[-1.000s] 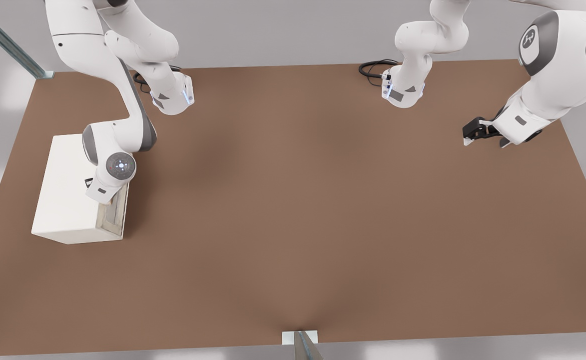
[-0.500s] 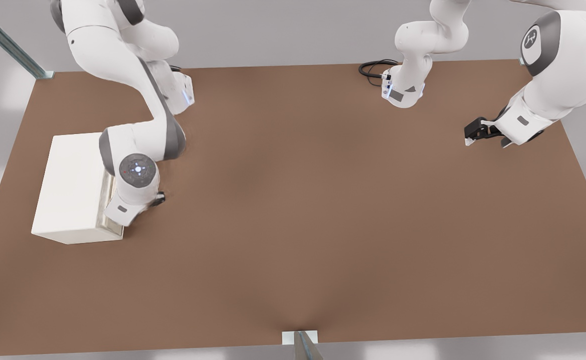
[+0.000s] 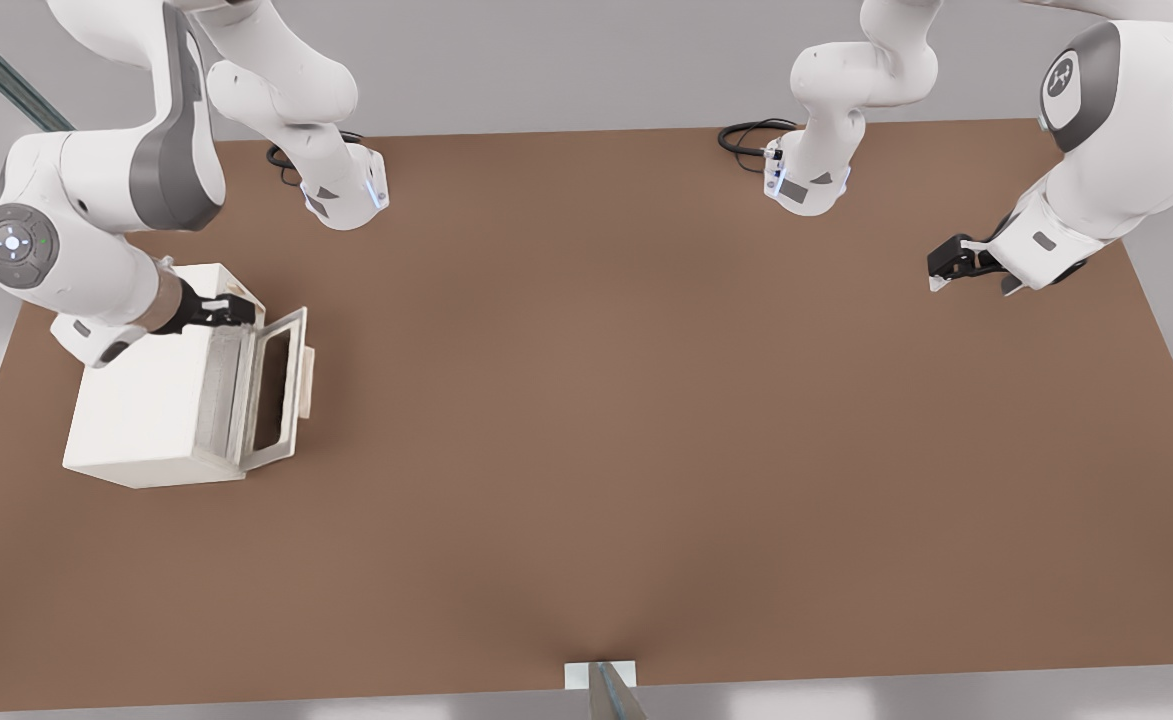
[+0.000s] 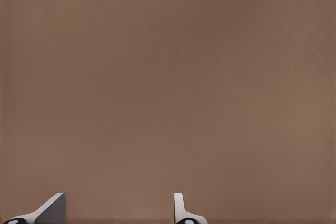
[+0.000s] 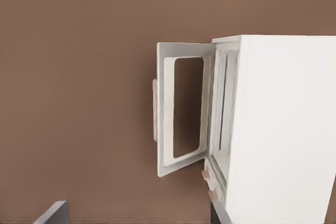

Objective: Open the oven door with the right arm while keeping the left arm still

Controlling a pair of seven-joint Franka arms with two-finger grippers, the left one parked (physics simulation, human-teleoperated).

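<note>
Oven (image 3: 141, 410) sits on the brown table (image 3: 646, 450) toward the front view's left edge, roughly 9 o'clock from table center, cream-white box with plain top. Oven door (image 3: 276, 390) swung partly open, hinged at the lower end of the front face, its free edge angled out toward 3 o'clock; dark window visible through the cream frame, pale tan bar handle (image 3: 307, 380) on the outer side. Opening behind the door shows a pale inner frame. Gripper (image 3: 231, 312) of the right arm hovers at the oven's top front corner, about 12 o'clock from the door, dark fingers pointing toward 3 o'clock, just beside the door's upper edge; contact cannot be confirmed. Right wrist view shows the oven (image 5: 283, 129) with the door (image 5: 184, 108) ajar and two fingertips (image 5: 52, 213) set well apart with nothing between them, so the gripper reads open, holding nothing. Handle (image 5: 155, 111) seen edge-on there.
</note>
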